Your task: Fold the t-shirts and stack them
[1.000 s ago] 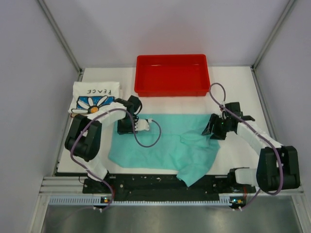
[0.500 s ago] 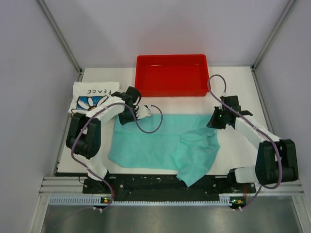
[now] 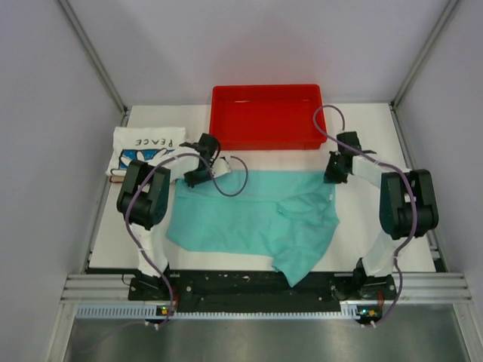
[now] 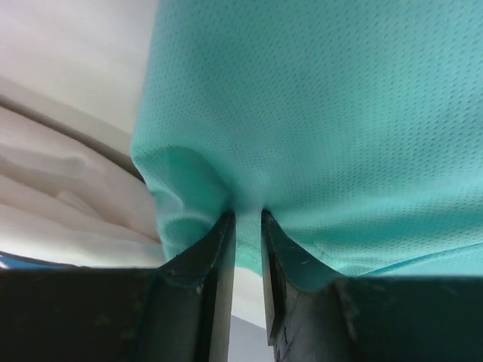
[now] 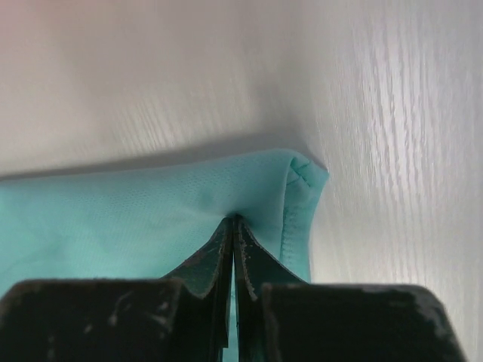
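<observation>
The teal-green t-shirt (image 3: 249,219) lies spread across the middle of the table, one corner trailing toward the near edge. My left gripper (image 3: 198,178) pinches its far left corner; in the left wrist view the jaws (image 4: 247,219) stand narrowly apart with teal cloth (image 4: 317,113) bunched between them. My right gripper (image 3: 333,175) is shut on the far right corner, and the right wrist view shows the jaws (image 5: 233,221) pressed together on the hemmed cloth (image 5: 136,219). The white daisy "PEACE" t-shirt (image 3: 147,147) sits folded at the far left.
A red plastic tray (image 3: 267,115) stands at the back centre, just beyond both grippers. Purple cables loop off each arm, the left one (image 3: 230,181) lying over the teal shirt. The table's near edge meets a black rail (image 3: 249,283).
Both grippers have moved toward the far side and closed on the teal shirt's far corners. The shirt's far edge has been drawn straighter and farther back.
</observation>
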